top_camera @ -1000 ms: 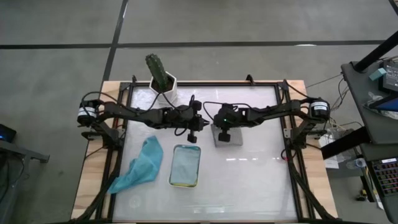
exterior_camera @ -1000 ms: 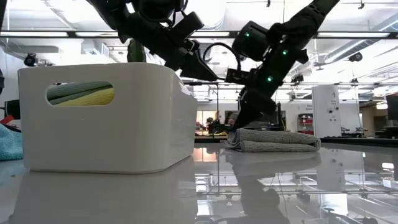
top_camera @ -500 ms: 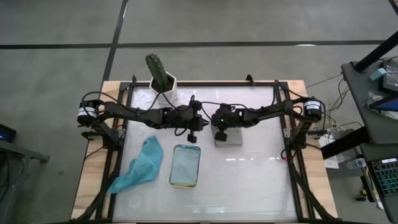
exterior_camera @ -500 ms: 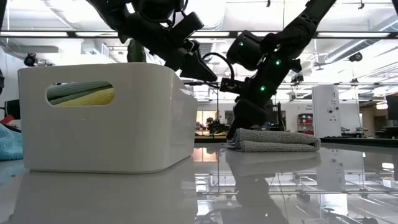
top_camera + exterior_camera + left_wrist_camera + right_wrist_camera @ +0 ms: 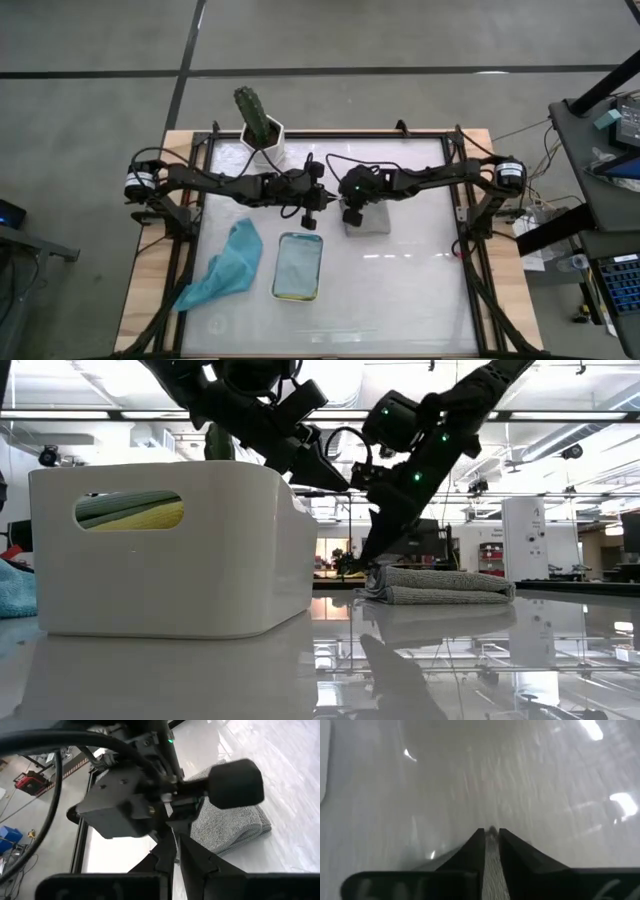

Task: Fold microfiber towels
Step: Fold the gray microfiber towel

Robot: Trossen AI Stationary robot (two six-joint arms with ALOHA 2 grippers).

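A folded grey towel lies flat on the white table, right of centre. My right gripper slants down at the towel's left end, its fingers a narrow gap apart, and grey cloth shows in that gap. My left gripper hangs shut above the table, between the towel and the white tray. The tray holds folded towels: light blue on top, with green and yellow showing through its handle slot. A teal towel lies crumpled at the left. My right gripper comes at the grey towel's left end slanting down from the right. Its fingertips stand at the cloth's edge. Whether they pinch the cloth or only stand over it I cannot tell. The towel lies flat on the table.
A potted plant stands at the far edge. Black frame rails run along the table's sides. Open table surface lies near and to the right of the grey towel.
My right gripper has shifted a little toward the table's left, still at the grey towel's left end. It has risen slightly and rolled about its own axis. The towel has stayed where it was.
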